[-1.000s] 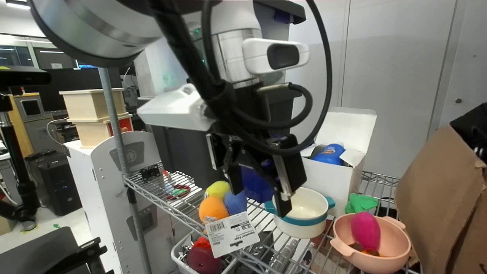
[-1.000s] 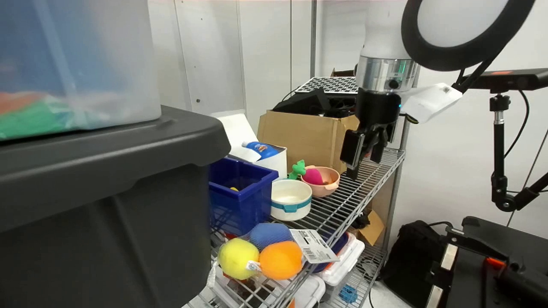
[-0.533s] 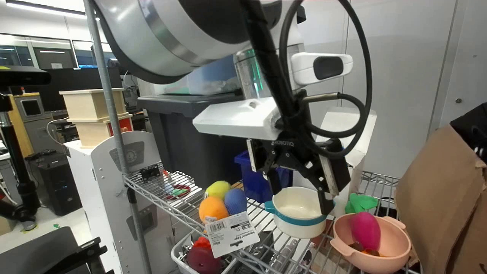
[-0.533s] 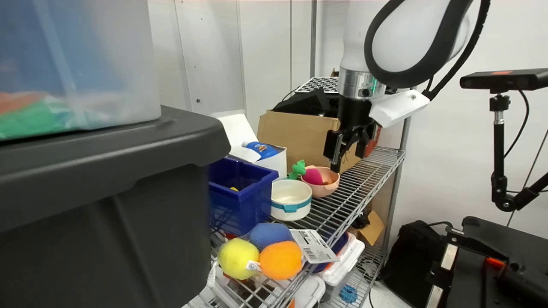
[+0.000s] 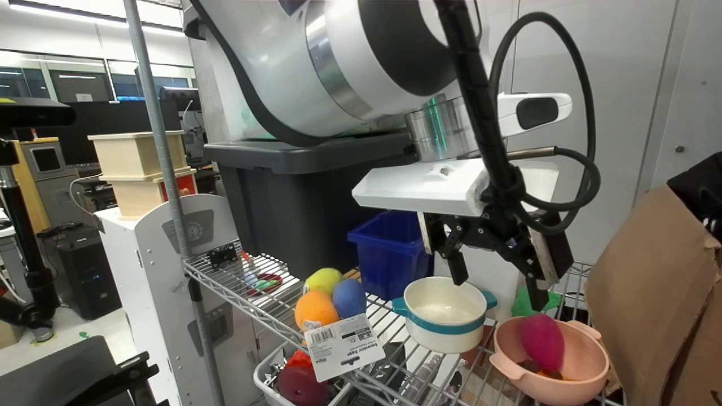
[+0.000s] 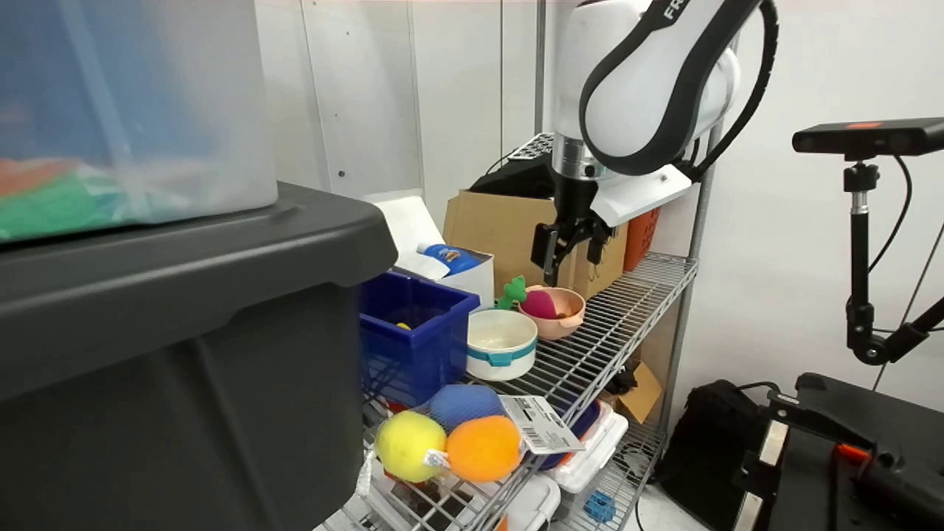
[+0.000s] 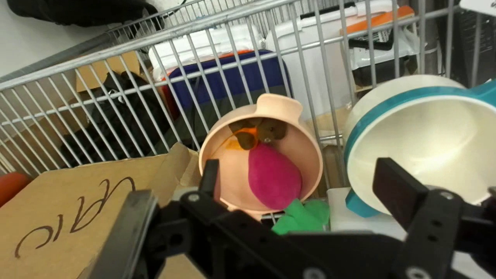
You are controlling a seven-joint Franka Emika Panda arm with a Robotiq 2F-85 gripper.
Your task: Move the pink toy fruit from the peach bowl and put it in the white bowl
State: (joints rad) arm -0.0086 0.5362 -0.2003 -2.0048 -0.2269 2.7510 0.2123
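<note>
The jaws are hanging apart, gripping nothing. Mid-frame in the wrist view, the pink toy fruit [image 7: 274, 178] is lying in the peach bowl [image 7: 232, 174], narrow end toward the top. The fruit is looking smooth, so an off-centre squeeze could be popping it loose or pinching bowl wall along with it. One jaw is overlapping that bowl's lower-left rim, its partner the white bowl [image 7: 418, 131] at right, so a straight descent is risking a knock on either. The cardboard box [image 7: 93, 209] at lower left is leaving little side room, and the wire bench [image 6: 619, 324] is giving a bumped bowl poor footing.

No view is settling how far above the fruit the jaws are hanging. A green leafy piece [image 7: 304, 217] is meeting the fruit's lower end; whether they are joined, I cannot tell. Brown and orange bits [image 7: 254, 133] are crowding the upper end, partly covered, hard to name. The white bowl is running off the right edge.
</note>
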